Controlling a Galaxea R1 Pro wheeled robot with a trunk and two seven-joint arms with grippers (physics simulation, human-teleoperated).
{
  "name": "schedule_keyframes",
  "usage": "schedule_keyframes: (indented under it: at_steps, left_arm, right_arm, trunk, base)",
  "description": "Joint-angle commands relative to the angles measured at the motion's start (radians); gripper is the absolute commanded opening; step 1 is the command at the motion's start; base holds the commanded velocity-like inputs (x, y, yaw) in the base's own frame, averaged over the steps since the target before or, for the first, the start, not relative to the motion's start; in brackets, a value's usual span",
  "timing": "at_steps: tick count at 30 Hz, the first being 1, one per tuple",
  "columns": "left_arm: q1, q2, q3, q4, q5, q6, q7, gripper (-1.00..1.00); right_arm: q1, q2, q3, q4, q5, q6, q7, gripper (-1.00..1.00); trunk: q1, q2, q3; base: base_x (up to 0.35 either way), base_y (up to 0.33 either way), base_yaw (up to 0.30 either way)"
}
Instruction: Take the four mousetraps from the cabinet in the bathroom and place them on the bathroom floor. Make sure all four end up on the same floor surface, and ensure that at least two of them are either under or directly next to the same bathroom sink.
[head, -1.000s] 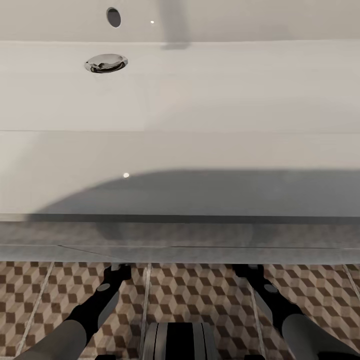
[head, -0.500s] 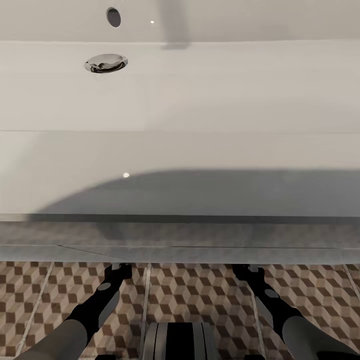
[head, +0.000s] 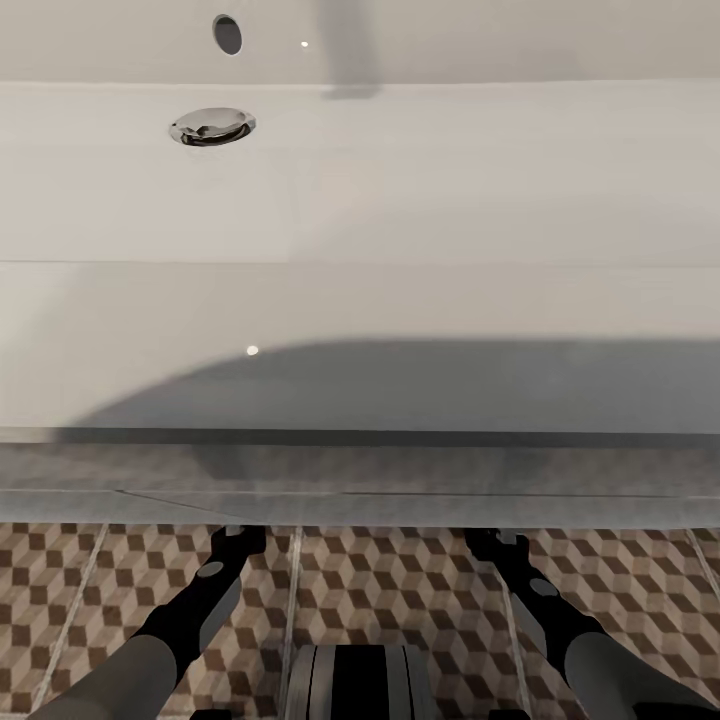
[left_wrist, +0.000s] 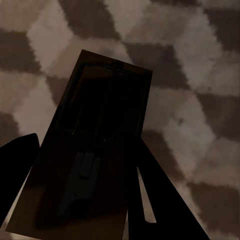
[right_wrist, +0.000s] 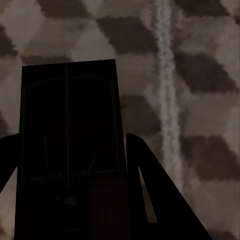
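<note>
Sink: the white bathroom sink (head: 360, 300) spanned the head view, its chrome drain (head: 212, 126) toward the left and an overflow hole (head: 227, 34) above it; a broad shadow lay across its front rim.
Floor: the bathroom floor (head: 400, 590), tiled in a brown-and-beige cube pattern with pale grout lines, showed below the sink's front edge.
Arms: both dark arms reached forward and down, their tips passing out of sight beneath the sink's edge.
Left claw: the left claw (left_wrist: 82, 195) had a mousetrap (left_wrist: 95, 155) between its two dark fingers (left_wrist: 165, 200), which stood at either side of the board; the claw was closed onto it. The board sat tilted, with the patterned tiles right behind it.
Right claw: the right claw (right_wrist: 70, 200) was closed on a second mousetrap (right_wrist: 70, 130), a dark board with wire parts faintly visible, fingers (right_wrist: 160, 195) flanking it. A grout line (right_wrist: 165, 80) ran just beside the board.
Contact with floor: could not tell whether either mousetrap touched the tiles.
</note>
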Motion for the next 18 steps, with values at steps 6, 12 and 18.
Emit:
schedule_keyframes:
  at_steps: [6,12,18]
  left_arm:
    - [-0.001,0.001,-0.009,0.000,0.009,-0.004,0.007,-1.00]
    - [-0.001,0.000,-0.009,-0.001,0.010,-0.004,0.007,-1.00]
    - [-0.002,-0.001,-0.009,-0.001,0.010,-0.003,0.007,-1.00]
  right_arm:
    - [0.000,-0.001,-0.002,0.003,-0.010,-0.003,0.010,-1.00]
    - [0.000,-0.001,-0.002,0.003,-0.008,-0.004,0.010,-1.00]
    - [0.000,-0.001,-0.001,0.002,-0.003,-0.003,0.010,-1.00]
  trunk:
    - [0.000,0.000,-0.001]
    - [0.000,0.000,-0.001]
    - [0.000,0.000,-0.001]
  base:
    - [0.000,0.000,0.000]
    - [0.000,0.000,0.000]
    - [0.000,0.000,0.000]
